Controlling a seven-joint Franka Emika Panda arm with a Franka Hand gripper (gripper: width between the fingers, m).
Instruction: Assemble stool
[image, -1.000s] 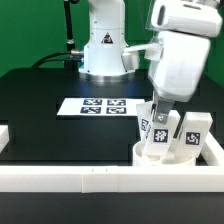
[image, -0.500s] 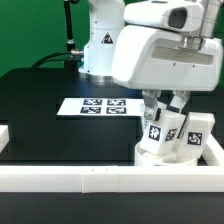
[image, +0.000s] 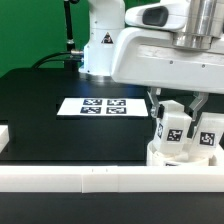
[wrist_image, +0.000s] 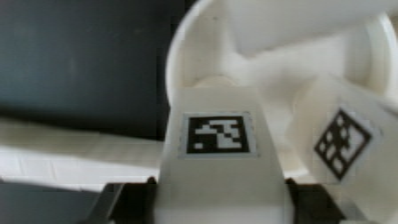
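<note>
Here my gripper (image: 172, 108) clamps a tagged leg (image: 172, 128) standing on the seat (image: 170, 156), a second leg (image: 209, 136) beside it. No readable writing, only square tags. The rail (image: 80, 178) borders close; the marker board (image: 98, 106) lies well apart.

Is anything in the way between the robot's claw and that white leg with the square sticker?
Nothing visible is in the way. In the wrist view the gripper has a finger on each side of the tagged leg, which stands on the round seat. A second leg stands close beside it, not between.
</note>
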